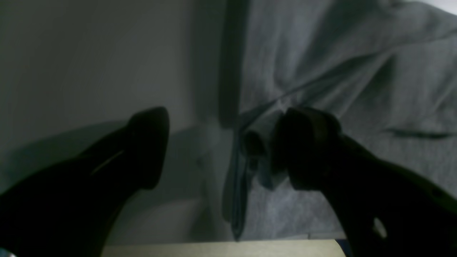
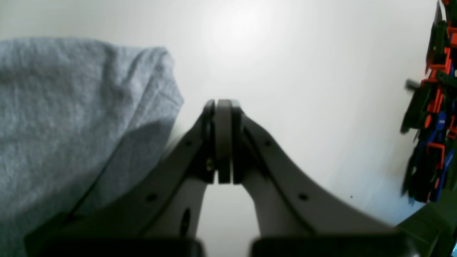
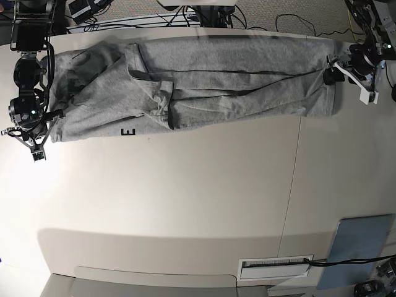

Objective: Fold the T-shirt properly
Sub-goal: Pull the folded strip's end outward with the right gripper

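A heather-grey T-shirt (image 3: 204,80) with 1 black letter showing is laid on a cream table (image 3: 185,204); a possibly blue-grey mat (image 3: 362,241) is seen lower right.

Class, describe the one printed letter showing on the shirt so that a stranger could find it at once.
Start at the pale table, where the grey T-shirt stretches along the far side. Follow its near edge toward the right gripper. There sits a black block capital E, the only print showing on the plain grey cloth.
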### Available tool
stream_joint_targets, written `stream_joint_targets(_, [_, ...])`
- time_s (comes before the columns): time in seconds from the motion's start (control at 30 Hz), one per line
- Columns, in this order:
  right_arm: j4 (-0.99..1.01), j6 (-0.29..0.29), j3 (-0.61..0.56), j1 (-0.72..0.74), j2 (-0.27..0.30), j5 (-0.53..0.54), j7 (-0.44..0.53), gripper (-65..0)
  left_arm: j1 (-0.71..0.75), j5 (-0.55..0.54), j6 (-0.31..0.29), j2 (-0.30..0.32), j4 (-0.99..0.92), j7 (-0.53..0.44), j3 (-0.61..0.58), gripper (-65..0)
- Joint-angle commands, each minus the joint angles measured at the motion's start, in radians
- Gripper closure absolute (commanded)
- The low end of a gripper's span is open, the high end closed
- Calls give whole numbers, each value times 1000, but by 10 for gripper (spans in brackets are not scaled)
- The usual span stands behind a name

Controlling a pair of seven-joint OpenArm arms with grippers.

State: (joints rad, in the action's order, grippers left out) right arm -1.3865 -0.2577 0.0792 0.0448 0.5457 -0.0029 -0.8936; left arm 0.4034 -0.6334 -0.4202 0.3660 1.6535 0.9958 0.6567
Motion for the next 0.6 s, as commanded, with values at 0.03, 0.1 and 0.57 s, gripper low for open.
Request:
stream_joint_targets(0.03, [-12,8,8,19,27,-13,7,0,-12,-13,-29,16,-29,-9,7,-498])
stream_joint_targets(0.1, [-14,9,8,19,30,-13,7,0,-25,-30,-55,17,-79,-6,7,-498])
stream_joint_targets(0.57, [-244,108,8,19,34,-12,-60,0,-101,-294,-173,34,-175,231,7,-355])
